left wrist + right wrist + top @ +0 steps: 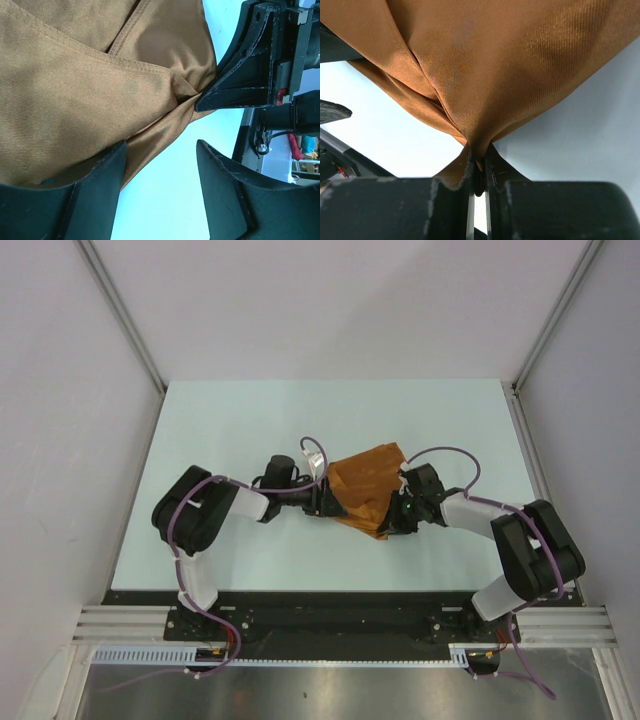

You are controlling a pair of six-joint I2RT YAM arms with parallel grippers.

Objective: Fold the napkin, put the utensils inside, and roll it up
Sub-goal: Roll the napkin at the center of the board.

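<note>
Napkin [368,488] bunched mid table [230,420]. Right jaws clenched on a pinched corner; left jaws released beside the cloth. Close your left on an edge, then draw the fold flat, no tugging.

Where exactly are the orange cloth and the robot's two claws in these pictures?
napkin [368,485], top external view, middle of the cloth.
right gripper [479,156], right wrist view, between fingertips pinching the napkin.
left gripper [161,150], left wrist view, gap between its open fingertips.
</note>
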